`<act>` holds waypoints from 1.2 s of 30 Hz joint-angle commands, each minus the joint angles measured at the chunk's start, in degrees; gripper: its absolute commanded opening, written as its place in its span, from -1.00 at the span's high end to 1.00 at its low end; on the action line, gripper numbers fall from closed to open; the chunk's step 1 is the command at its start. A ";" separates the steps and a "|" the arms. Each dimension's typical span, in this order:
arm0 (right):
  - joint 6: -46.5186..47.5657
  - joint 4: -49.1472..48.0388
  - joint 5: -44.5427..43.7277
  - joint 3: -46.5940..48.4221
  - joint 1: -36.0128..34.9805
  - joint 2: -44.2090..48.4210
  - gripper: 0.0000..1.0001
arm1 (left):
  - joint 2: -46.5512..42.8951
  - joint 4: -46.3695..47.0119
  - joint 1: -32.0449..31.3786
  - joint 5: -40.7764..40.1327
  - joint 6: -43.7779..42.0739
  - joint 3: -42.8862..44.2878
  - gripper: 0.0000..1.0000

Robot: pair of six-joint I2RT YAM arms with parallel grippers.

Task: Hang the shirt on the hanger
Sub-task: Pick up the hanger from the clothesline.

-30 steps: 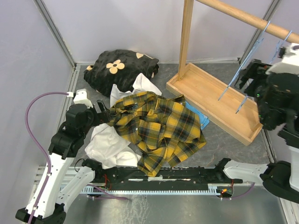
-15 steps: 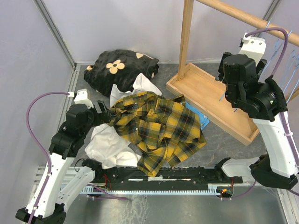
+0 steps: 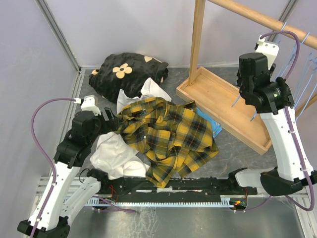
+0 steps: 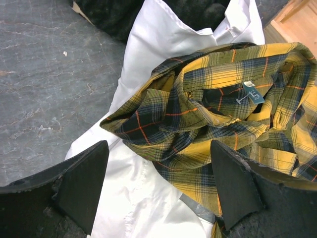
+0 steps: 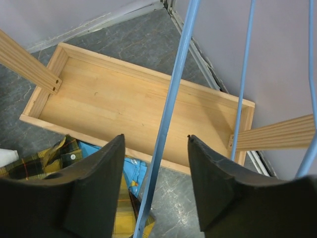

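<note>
The shirt point(image 3: 168, 139) lies in a crumpled heap on the grey worktop point(image 3: 237, 153), close to the near edge where the arms are fixed. A white garment point(image 3: 116, 153) sticks out from under the shirt's left side.

The left end effector point(image 4: 159, 148) hangs low over the left end of the shirt. Its two fingers are wide apart and hold nothing. The shirt's bunched collar lies just past them, with a small teal tag point(image 4: 254, 94) inside it.

A bit of bright blue cloth point(image 3: 214, 126) peeks out from under the shirt's right edge.

Behind the shirt and to its right sits a flat wooden tray point(image 3: 223, 104). It is the foot of a rack, and a post goes up from it to a wooden rail point(image 3: 257, 20).

Behind the shirt and to its left is a black cloth with cream flowers point(image 3: 129, 69). It touches the white garment.

Well away from the shirt, high up on its right, the right end effector point(image 5: 156, 144) hangs above the tray. Its fingers are apart. The hanger point(image 5: 170, 99), a thin pale-blue wire, runs down through the gap between them, and neither finger seems to press on it. Another blue hanger point(image 5: 243, 74) hangs just beside it, farther from the shirt.
</note>
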State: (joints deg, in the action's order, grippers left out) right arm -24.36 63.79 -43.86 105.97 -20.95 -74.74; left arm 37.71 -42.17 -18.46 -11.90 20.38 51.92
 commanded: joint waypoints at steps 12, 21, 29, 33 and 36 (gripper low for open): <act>6.96 -6.38 0.32 2.46 2.57 2.03 0.68 | -1.35 4.12 0.00 0.91 -2.32 -0.35 -0.70; 11.02 -7.03 2.90 6.79 2.58 6.23 1.00 | -1.17 4.18 -0.04 1.07 -2.35 -0.38 -0.70; 16.45 -7.53 13.75 11.49 2.58 8.72 1.00 | -1.15 4.21 -0.01 0.98 -2.28 -0.44 -0.69; 17.50 -7.20 19.41 12.65 2.59 9.99 1.00 | -1.23 4.29 0.00 0.65 -2.24 -0.59 -0.69; 17.50 -6.90 23.11 12.81 2.61 11.37 1.00 | -1.21 4.16 0.00 -0.07 -2.09 -0.59 -0.69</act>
State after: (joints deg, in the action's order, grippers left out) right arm -8.64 60.42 -27.75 116.27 -18.61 -65.25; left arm 36.84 -41.32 -18.46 -11.44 20.36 51.33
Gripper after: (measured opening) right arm 0.023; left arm 0.850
